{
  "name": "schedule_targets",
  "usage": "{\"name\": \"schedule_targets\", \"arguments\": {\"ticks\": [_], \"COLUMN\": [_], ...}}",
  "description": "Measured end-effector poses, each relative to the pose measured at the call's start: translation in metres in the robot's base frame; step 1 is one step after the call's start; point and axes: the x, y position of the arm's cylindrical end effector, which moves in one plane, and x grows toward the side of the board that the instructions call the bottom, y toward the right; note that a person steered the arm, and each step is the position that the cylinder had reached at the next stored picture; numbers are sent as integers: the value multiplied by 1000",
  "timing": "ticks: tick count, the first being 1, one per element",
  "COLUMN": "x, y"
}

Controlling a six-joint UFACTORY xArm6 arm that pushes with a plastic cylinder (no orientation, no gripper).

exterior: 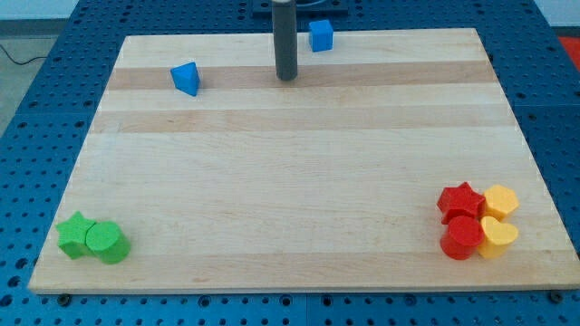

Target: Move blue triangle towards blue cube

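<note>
Green blocks (92, 239) sit at the board's bottom-left corner, red and yellow blocks (478, 222) bottom-right, all well clear. My tip (287, 78), bare and touching nothing, stands near the top edge between blue triangle (186, 78) and blue cube (320, 34). Approach step, I judge: next I must circle to the triangle's left side and push rightward.

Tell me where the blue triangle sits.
The blue triangle sits near the board's top-left, left of my tip and apart from it; the blue cube lies beyond the tip, at the top edge.
</note>
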Motion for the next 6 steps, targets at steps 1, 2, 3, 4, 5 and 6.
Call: {"name": "schedule_targets", "arguments": {"ticks": [1, 2, 3, 4, 5, 6], "x": [32, 42, 16, -4, -8, -18], "y": [-82, -194, -225, -187, -134, -105]}}
